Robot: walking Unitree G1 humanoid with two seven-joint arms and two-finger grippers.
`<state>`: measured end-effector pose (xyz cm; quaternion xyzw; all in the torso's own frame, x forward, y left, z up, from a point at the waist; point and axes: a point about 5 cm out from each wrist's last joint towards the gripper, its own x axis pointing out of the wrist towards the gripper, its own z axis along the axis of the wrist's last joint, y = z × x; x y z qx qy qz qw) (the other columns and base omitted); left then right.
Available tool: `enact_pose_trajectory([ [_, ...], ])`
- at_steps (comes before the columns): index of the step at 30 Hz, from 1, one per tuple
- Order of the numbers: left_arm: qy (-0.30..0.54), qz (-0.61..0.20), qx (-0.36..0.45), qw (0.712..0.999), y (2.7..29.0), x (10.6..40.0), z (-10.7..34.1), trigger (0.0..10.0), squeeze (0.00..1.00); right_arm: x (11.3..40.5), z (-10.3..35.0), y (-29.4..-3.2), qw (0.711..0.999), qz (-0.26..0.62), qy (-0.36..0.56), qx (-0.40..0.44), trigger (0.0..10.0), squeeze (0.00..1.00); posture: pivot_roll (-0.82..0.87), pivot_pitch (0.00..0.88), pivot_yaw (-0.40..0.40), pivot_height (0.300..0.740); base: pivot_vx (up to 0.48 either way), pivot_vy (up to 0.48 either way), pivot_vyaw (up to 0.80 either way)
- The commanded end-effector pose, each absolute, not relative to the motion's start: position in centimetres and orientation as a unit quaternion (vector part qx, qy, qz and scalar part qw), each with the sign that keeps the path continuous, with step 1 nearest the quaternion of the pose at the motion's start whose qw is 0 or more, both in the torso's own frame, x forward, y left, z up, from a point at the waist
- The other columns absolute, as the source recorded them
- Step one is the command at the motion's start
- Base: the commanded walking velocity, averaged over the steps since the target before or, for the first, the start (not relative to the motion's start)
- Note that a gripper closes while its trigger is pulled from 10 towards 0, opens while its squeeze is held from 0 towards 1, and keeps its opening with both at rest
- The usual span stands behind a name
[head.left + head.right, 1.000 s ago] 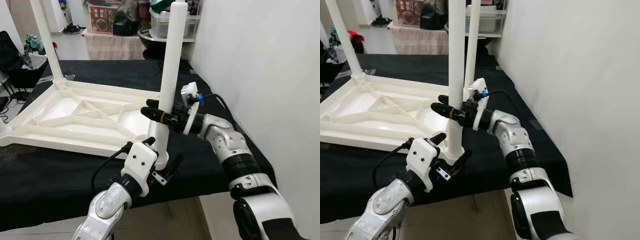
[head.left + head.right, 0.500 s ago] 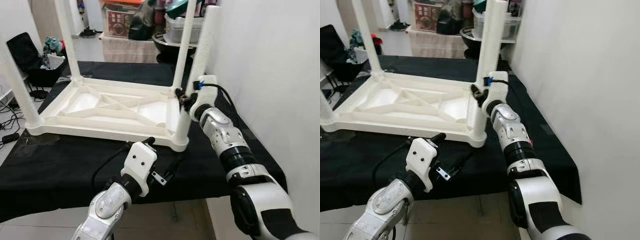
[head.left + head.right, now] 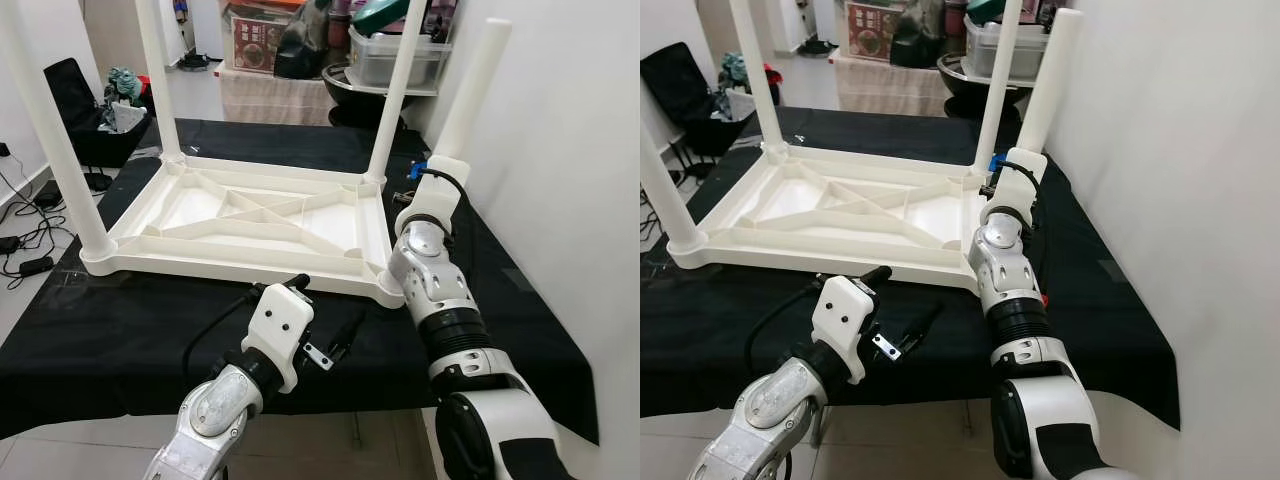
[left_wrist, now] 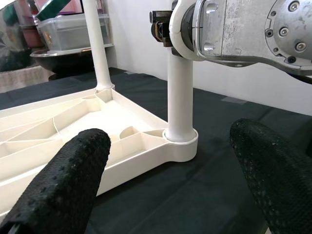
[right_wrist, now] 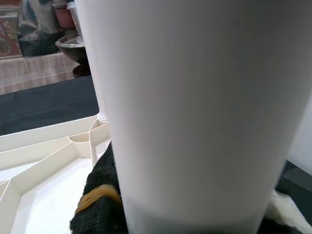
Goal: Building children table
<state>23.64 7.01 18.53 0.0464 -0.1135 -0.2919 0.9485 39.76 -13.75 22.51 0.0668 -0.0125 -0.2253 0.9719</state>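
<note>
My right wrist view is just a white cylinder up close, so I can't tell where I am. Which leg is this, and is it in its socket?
Observer: It is the white plastic table leg at the near right corner of the upside-down white plastic tabletop. Its base sits in the round corner socket.
Operator: Where on it is the right pincer?
Observer: The right pincer is partway up that leg, well above the socket.
Operator: And the left one?
Observer: The left pincer is open, low over the black cloth in front of that corner, touching nothing.
</note>
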Motion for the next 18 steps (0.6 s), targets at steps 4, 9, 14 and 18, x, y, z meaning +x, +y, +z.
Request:
enact_pose_trajectory([
  [4,-0.11,-0.29,0.051,0.949,7.0,23.7,18.3,10.0,0.0,39.5,19.7,-15.3,0.966,-0.24,0.035,0.087,10.0,1.0,0.1,0.069,-0.104,0.74,0.0,0.0,0.0],
  [9,-0.11,-0.291,0.05,0.949,6.9,23.7,18.3,10.0,0.0,39.4,21.2,-15.8,0.97,-0.239,-0.014,0.052,10.0,1.0,0.1,0.061,-0.101,0.74,0.0,0.0,0.0],
  [14,-0.11,-0.295,0.048,0.948,6.8,23.8,18.2,10.0,0.0,39.0,21.9,-15.5,0.973,-0.222,-0.045,0.04,10.0,0.0,0.1,0.049,-0.098,0.74,0.0,0.0,0.0],
  [18,-0.111,-0.293,0.05,0.948,6.9,23.9,18.2,10.0,0.0,38.6,21.8,-14.5,0.98,-0.182,-0.067,0.045,10.0,0.0,0.1,0.041,-0.1,0.74,0.0,0.0,0.0],
])
